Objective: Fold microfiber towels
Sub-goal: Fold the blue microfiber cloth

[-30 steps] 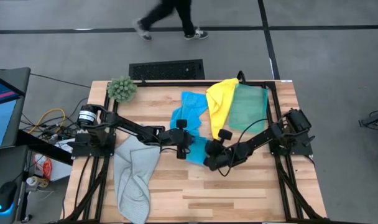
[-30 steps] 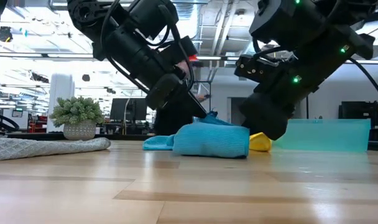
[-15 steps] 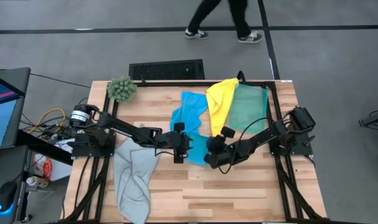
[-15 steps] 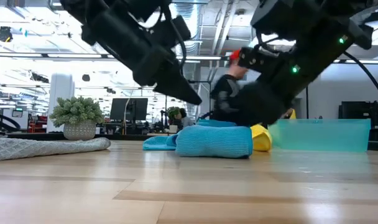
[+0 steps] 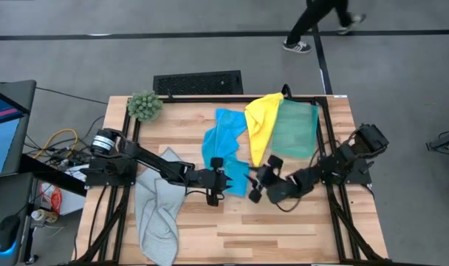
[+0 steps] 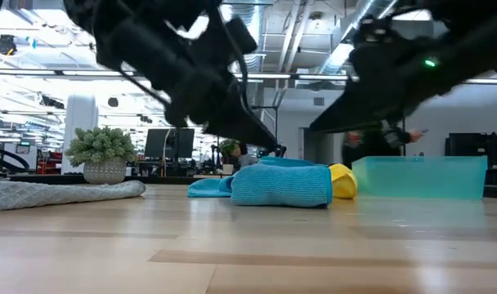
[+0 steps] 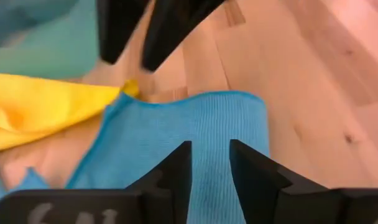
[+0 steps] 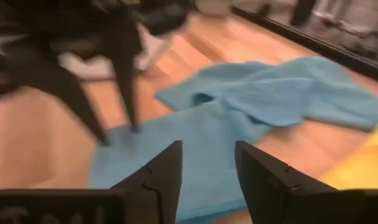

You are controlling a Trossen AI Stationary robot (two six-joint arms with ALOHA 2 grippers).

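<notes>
A folded bright blue towel (image 5: 237, 177) lies flat on the table's middle; it also shows in the low view (image 6: 281, 186) and in both wrist views (image 7: 195, 130) (image 8: 176, 155). My left gripper (image 5: 224, 181) is open just left of it. My right gripper (image 5: 252, 186) is open just right of it. Both hang above the towel and touch nothing. A second blue towel (image 5: 223, 133) lies crumpled behind it, with a yellow towel (image 5: 261, 122) partly over a teal green plastic bin. A pale grey towel (image 5: 158, 214) lies at the near left.
A fuzzy green plant (image 5: 144, 106) stands at the far left corner. The grey towel hangs over the table's near edge. Bare wood lies in front of the folded towel (image 5: 283, 229). A person walks on the floor beyond the table (image 5: 320, 22).
The right gripper has risen above the folded blue towel; the left has stayed at about the same height. The left has gone toward the near edge. The towel stays folded where it was.
</notes>
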